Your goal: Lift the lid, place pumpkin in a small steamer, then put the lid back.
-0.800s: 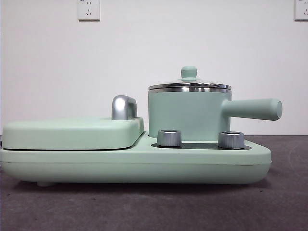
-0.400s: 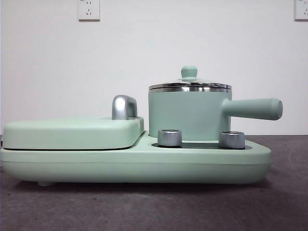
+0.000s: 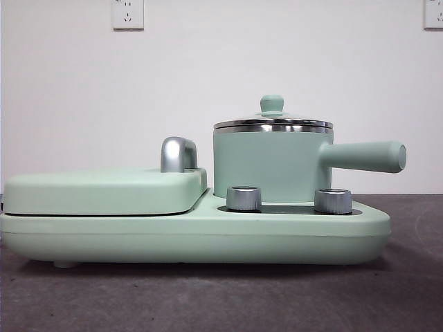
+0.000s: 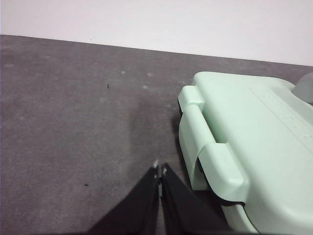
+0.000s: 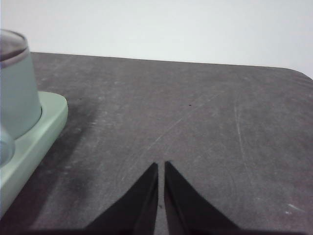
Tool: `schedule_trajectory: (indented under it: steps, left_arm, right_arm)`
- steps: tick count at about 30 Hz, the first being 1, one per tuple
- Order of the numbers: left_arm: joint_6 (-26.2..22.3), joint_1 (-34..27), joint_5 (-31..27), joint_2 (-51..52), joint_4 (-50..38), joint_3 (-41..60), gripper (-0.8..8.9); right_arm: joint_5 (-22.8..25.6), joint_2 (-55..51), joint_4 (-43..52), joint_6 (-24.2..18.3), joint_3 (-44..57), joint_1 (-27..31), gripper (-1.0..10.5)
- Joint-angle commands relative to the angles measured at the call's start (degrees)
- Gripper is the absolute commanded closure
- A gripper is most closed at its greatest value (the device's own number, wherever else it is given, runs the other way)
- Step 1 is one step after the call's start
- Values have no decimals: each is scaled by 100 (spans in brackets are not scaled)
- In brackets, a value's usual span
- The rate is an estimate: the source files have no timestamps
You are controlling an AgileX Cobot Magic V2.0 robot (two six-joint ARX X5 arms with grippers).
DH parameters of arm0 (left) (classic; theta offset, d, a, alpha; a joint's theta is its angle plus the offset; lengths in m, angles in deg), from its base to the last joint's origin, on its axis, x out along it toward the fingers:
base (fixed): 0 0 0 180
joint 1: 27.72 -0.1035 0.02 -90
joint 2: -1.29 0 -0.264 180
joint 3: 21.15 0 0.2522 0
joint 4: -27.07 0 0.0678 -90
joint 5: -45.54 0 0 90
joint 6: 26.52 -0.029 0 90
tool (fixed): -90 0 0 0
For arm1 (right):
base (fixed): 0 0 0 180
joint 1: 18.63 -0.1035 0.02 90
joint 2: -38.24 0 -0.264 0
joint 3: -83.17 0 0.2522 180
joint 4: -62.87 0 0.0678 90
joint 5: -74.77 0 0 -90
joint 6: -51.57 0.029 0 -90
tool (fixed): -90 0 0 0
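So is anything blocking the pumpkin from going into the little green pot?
Yes: the lid sits shut on the small steamer, so it has to come off first. No pumpkin shows in any view. The left gripper and right gripper are both shut, over bare table, holding nothing.

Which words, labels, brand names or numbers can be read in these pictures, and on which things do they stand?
None can be read.
Steamer, lid, base and its knobs: no print shows.
Wall sockets: only slots, no text.
Griddle cover: faint raised marks, too blurred to read.
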Motion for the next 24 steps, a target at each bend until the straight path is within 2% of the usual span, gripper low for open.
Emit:
schedule_trajectory:
  steps: [1, 24]
  left_arm:
    - [-31, -4, 22, 9, 57, 107, 804]
    - [-31, -4, 22, 9, 57, 107, 804]
  right_arm:
    - [0, -28, -127, -122, 22, 83, 928]
    - [17, -28, 107, -122, 20, 98, 928]
